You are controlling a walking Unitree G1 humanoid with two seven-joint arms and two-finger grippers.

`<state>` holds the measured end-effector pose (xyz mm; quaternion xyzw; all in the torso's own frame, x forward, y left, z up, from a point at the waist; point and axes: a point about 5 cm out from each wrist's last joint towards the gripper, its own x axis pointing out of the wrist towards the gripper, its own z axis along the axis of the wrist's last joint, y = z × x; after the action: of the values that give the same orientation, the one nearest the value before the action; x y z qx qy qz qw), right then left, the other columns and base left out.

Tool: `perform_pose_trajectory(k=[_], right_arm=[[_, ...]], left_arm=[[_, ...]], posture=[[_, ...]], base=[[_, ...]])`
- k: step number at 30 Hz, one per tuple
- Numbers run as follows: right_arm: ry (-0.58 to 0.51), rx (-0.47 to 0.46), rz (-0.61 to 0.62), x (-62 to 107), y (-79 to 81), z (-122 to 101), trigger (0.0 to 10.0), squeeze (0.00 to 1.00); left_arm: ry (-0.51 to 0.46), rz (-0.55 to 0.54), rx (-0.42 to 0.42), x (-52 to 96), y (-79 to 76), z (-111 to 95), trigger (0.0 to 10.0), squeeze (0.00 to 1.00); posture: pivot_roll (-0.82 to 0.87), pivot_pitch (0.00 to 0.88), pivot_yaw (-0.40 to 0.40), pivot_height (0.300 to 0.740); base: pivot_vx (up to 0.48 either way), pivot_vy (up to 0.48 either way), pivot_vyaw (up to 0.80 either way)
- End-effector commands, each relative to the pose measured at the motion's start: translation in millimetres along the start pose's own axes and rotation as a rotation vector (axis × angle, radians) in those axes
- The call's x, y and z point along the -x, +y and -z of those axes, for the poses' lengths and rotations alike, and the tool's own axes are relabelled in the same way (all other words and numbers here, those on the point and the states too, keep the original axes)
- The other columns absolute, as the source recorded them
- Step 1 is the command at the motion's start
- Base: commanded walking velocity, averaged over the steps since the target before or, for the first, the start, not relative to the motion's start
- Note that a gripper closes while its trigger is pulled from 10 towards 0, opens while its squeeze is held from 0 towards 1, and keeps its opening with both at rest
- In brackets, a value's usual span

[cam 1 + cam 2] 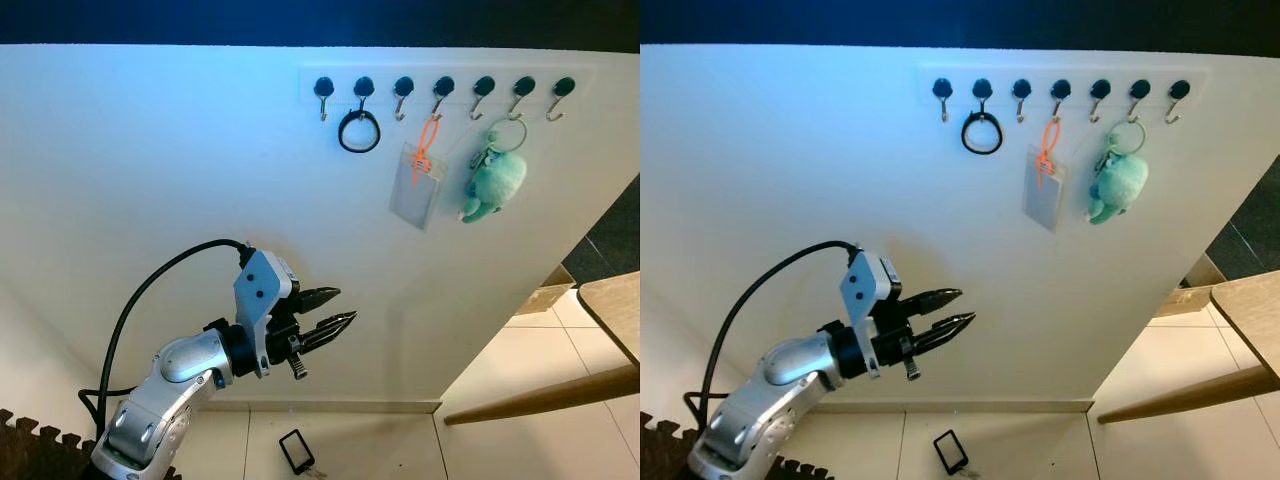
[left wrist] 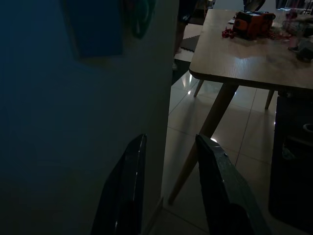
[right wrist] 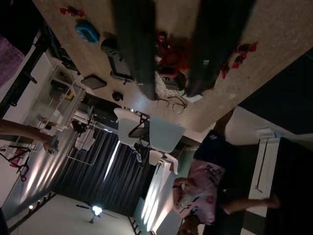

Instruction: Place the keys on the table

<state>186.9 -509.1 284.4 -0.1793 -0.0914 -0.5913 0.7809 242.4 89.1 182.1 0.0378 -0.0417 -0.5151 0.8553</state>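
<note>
A teal plush keychain (image 1: pixel 495 180) on a ring hangs from a hook of the rail (image 1: pixel 440 88) on the white wall. A black key fob (image 1: pixel 296 450) with keys lies on the floor tiles by the wall's base. My left gripper (image 1: pixel 345 308) is raised in front of the wall, open and empty, well below and left of the hooks and above the fob. In the left wrist view its fingers (image 2: pixel 220 181) point past the wall's edge toward the wooden table (image 2: pixel 254 54). My right gripper (image 3: pixel 171 93) is open over the tabletop (image 3: pixel 274 29), holding nothing.
A black ring (image 1: pixel 359 131) and a clear badge holder (image 1: pixel 417 190) on an orange tie hang from other hooks. The table's edge (image 1: pixel 610 300) and slanted leg (image 1: pixel 540 400) are at the right. A cardboard box (image 1: pixel 548 292) sits behind. A person (image 3: pixel 200 196) stands beyond the table.
</note>
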Motion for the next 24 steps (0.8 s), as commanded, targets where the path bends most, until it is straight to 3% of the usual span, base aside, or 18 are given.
perform_pose_trajectory(k=[1,2,3,8,11,13,15,17,18,19,22,24], right_arm=[[-0.005,0.011,0.037,-3.1,-8.9,-3.0,10.0,1.00],[-0.005,0.011,0.037,-3.1,-8.9,-3.0,10.0,1.00],[-0.008,0.023,0.051,-3.4,-10.5,-3.4,10.0,0.00],[-0.002,0.031,0.060,-2.4,-11.1,-0.5,10.0,0.00],[0.053,-0.028,-0.026,7.8,6.0,17.5,10.0,0.00],[0.053,-0.028,-0.026,7.8,6.0,17.5,10.0,0.00],[0.084,-0.062,-0.117,17.9,23.6,29.7,10.0,0.00],[0.106,-0.073,-0.250,37.0,51.7,45.9,10.0,0.00],[0.106,-0.073,-0.250,37.0,51.7,45.9,10.0,0.00],[0.135,-0.108,-0.354,58.3,77.7,59.9,10.0,0.00],[0.143,-0.122,-0.379,64.0,84.2,63.0,10.0,0.00],[0.104,-0.177,-0.521,90.7,117.0,64.4,10.0,0.00]], left_arm=[[-0.009,0.017,0.013,-2.6,-2.9,0.8,10.0,0.00],[-0.009,0.017,0.013,-2.6,-2.9,0.8,10.0,0.00],[-0.009,0.018,0.014,-2.6,-3.2,0.8,10.0,0.00],[-0.008,0.021,0.015,-2.8,-3.6,1.0,10.0,0.00],[-0.005,0.020,0.013,-2.8,-3.0,1.6,10.0,0.00],[-0.005,0.020,0.013,-2.8,-3.0,1.6,10.0,0.00],[0.001,0.018,0.009,-2.6,-2.3,2.6,10.0,0.00],[0.009,0.015,0.004,-1.5,-1.9,4.4,10.0,0.00],[0.009,0.015,0.004,-1.5,-1.9,4.4,10.0,0.00],[0.011,0.012,0.002,-0.6,-1.6,4.7,10.0,0.00],[0.011,0.011,0.002,-0.3,-1.5,4.6,10.0,0.00],[0.008,0.007,-0.003,0.5,-0.6,3.5,10.0,0.00]], posture=[[0.05,0.100,-0.001,0.740],[0.05,0.100,-0.001,0.740],[0.05,0.099,-0.001,0.740],[0.05,0.096,-0.002,0.740],[0.05,0.099,-0.002,0.740],[0.05,0.099,-0.002,0.740],[0.05,0.101,-0.002,0.740],[0.05,0.103,-0.001,0.740],[0.05,0.103,-0.001,0.740],[0.06,0.103,0.000,0.740],[0.06,0.103,0.000,0.740],[0.06,0.104,0.000,0.740]], base=[[0.000,0.000,0.00],[0.000,0.000,0.00],[0.000,0.000,0.00],[0.000,0.000,0.00],[0.000,0.000,0.00],[0.000,0.000,0.00],[0.000,0.000,0.00],[0.000,0.000,0.00],[0.000,0.000,0.00],[0.000,0.000,0.00],[0.000,0.000,0.00],[0.000,0.000,0.00]])
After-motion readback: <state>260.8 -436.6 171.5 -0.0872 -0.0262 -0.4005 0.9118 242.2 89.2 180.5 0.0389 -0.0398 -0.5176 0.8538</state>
